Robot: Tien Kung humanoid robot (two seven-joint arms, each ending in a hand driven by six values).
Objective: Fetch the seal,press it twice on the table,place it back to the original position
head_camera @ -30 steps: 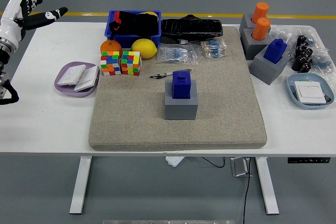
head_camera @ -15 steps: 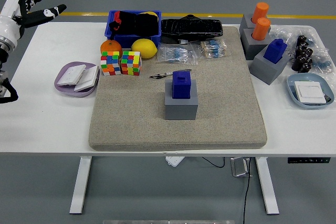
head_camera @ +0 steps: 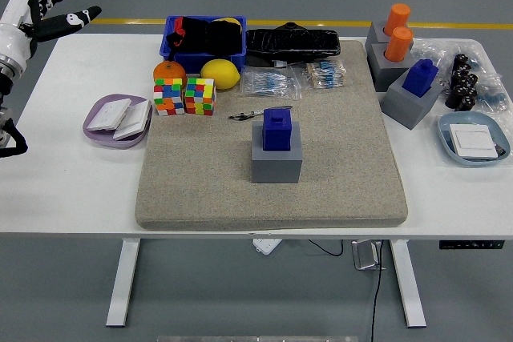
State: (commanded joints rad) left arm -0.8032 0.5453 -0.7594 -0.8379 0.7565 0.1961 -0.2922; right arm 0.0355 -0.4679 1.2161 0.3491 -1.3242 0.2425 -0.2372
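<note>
Left hand (head_camera: 44, 6) spread (far-left), blue seal (head_camera: 277, 129) upright in holder (head_camera: 276, 162)

There is one view only, from a camera set high on the robot's side, facing forward and down over the bench (head_camera: 72, 190). It stands far enough back to take in the whole benchtop, both white legs and the grey floor beneath. The near edge runs across the lower part of the picture; beyond the far edge, at the top, a yellow floor line (head_camera: 449, 25) shows. The mat (head_camera: 200, 190) lies about mid-picture. The left arm (head_camera: 16, 38) enters at the upper left edge. No second view shares the scene.
</note>
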